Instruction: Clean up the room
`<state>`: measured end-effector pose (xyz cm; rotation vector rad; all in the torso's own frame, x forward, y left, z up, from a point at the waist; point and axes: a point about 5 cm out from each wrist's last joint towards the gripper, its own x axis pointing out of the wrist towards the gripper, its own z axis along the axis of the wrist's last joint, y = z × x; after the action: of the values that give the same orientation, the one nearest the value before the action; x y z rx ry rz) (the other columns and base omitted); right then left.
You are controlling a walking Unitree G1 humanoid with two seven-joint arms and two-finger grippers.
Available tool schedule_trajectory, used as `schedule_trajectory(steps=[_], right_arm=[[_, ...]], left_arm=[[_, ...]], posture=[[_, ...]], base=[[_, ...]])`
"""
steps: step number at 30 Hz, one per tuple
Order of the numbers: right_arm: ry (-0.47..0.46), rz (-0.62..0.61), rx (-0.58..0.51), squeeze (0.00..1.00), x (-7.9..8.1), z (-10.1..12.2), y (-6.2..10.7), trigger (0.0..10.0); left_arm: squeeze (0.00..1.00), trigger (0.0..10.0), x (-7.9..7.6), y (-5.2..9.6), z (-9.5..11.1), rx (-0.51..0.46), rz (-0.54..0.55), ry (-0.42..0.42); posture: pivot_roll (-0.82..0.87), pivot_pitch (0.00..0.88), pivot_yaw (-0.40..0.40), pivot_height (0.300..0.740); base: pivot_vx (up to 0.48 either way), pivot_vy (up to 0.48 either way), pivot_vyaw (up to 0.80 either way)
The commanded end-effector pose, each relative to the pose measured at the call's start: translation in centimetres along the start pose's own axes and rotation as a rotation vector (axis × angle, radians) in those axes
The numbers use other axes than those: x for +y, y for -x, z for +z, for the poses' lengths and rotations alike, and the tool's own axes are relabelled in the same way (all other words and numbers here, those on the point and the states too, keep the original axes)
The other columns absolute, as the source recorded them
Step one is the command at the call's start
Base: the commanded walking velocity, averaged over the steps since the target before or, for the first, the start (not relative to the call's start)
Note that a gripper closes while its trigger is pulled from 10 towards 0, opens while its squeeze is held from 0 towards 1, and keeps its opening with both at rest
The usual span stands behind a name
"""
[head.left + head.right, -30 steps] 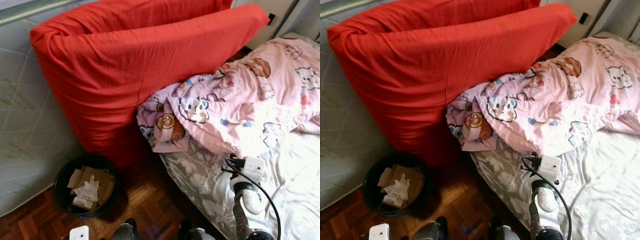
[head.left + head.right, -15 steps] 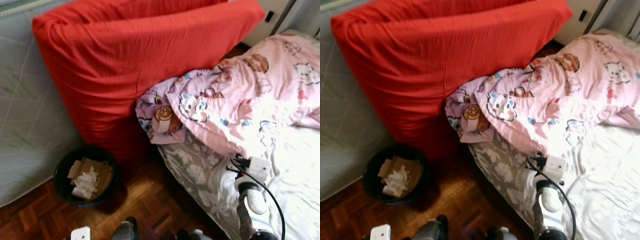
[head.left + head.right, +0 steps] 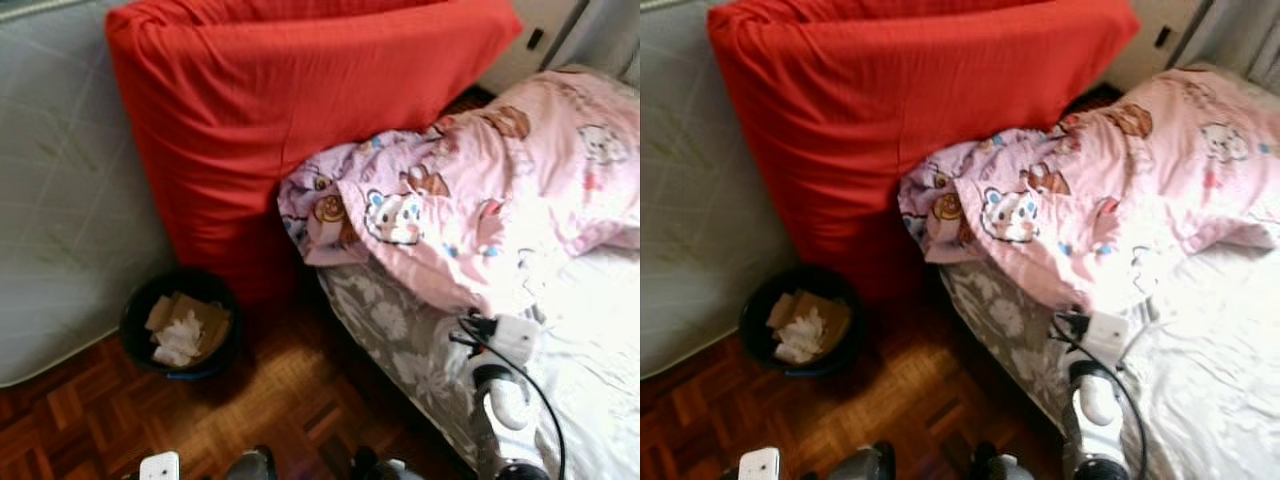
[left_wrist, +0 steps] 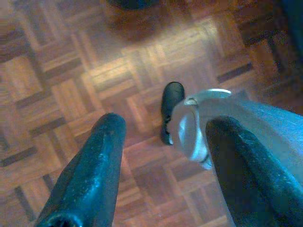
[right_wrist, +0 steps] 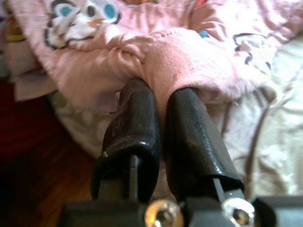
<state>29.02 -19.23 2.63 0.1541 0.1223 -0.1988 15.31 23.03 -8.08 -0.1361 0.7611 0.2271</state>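
A pink cartoon-print blanket lies crumpled across the bed, one corner hanging over the bedside. My right gripper is shut on a fold of that blanket at its near edge. In the eye views the right arm reaches up over the bed to that edge. My left gripper hangs open above the parquet floor with nothing between its fingers.
A big red cushion leans on a grey mattress standing on edge. A black bin with cardboard and crumpled paper stands on the floor at its foot. The bed has a grey floral sheet and a white one.
The whole picture has shifted with the camera: the bin and cushion now sit further right and higher. The right arm stays at the blanket's near edge.
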Motion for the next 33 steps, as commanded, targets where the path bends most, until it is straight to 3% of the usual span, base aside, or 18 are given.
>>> schedule_trajectory(steps=[1, 15, 23, 27, 33], right_arm=[[0.004, -0.026, 0.007, 0.00, -0.9, -0.4, 0.5, 10.0], [0.010, -0.013, -0.088, 0.00, -0.6, 1.0, 0.3, 10.0], [0.005, -0.009, -0.102, 0.00, -0.4, 1.3, 0.3, 10.0], [0.009, -0.022, -0.180, 0.00, -0.4, 2.3, 0.5, 10.0], [0.033, -0.008, -0.204, 0.00, -0.2, 2.6, 0.6, 10.0]], left_arm=[[0.00, 10.0, 0.1, 0.6, -1.7, 0.060, 0.001, -0.007], [0.00, 10.0, 0.0, 0.6, -1.6, 0.060, 0.002, -0.008], [0.00, 10.0, 0.0, 0.6, -1.6, 0.063, 0.002, -0.011], [0.00, 10.0, 0.0, 0.6, -1.6, 0.066, -0.005, -0.024], [0.00, 10.0, 0.0, 0.6, -1.6, 0.068, -0.006, -0.025]], posture=[[0.14, 0.221, -0.046, 0.740], [0.13, 0.224, -0.049, 0.740], [0.14, 0.223, -0.051, 0.740], [0.13, 0.221, -0.052, 0.740], [0.13, 0.220, -0.054, 0.740]], base=[[-0.270, 0.000, 0.00], [-0.267, 0.000, 0.00], [0.000, 0.000, 0.00], [0.000, 0.000, 0.00], [0.000, 0.000, 0.00]])
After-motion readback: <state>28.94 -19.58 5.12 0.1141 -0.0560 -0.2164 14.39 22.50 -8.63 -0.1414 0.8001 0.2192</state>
